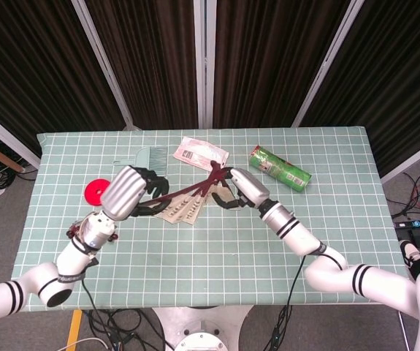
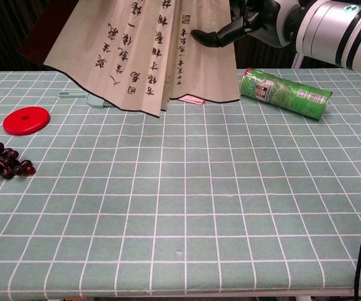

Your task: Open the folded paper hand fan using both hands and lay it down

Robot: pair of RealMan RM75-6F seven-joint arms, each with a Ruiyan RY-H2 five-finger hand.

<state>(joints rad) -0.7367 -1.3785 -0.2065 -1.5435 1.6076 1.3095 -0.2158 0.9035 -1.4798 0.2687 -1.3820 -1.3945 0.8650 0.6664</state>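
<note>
The paper fan (image 1: 185,211) is partly spread, beige paper with black calligraphy and dark red ribs, held in the air above the table's middle back. In the chest view the fan's paper (image 2: 149,50) fills the top, hanging down with its edge toward the table. My left hand (image 1: 126,193) grips the fan's left end. My right hand (image 1: 239,187) holds the right end near the pivot, and in the chest view a finger of the right hand (image 2: 255,22) lies across the paper. The chest view does not show my left hand.
A green can (image 2: 285,93) lies on its side at the back right. A red disc (image 2: 26,120) and a dark bead cluster (image 2: 1,162) sit at the left. A pink packet (image 1: 201,153) and a teal comb (image 1: 145,156) lie at the back.
</note>
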